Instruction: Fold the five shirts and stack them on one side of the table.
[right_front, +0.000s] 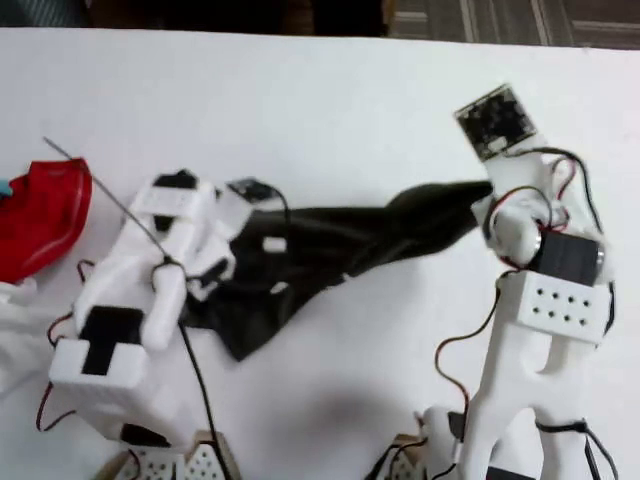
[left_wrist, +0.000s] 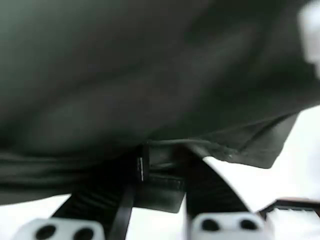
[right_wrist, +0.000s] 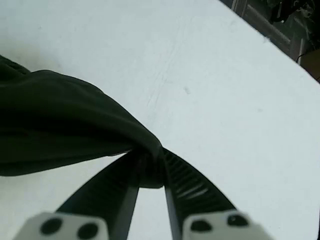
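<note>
Closest in, the left pincer (left_wrist: 161, 172), w/ black ribbed fingers (left_wrist: 207, 187) on a white mount, was clenched on the stitched hem of a limp black fabric shirt (right_front: 330, 245). The cloth spread out directly ahead of that pincer and over it, w/ one hemmed corner hanging off to the side.

The right pincer (right_wrist: 149, 172) was clamped too, pinching a bunched, narrowed end of the same black shirt right at its fingertips. The rest of the cloth trailed away from it toward the other arm.

From the high view, the shirt ran as a long drawn-out band between the two pincers. It was widest by the left one, where a loose flap sagged onto the flat white table (right_front: 330, 110) just beside that arm. By the right pincer it tapered to a point.

A crumpled red fabric shirt (right_front: 40, 215) lay behind the left arm, on the side away from the right pincer and well apart from both. Some white cloth (right_front: 12, 345) sat near it — kind unclear.
</note>
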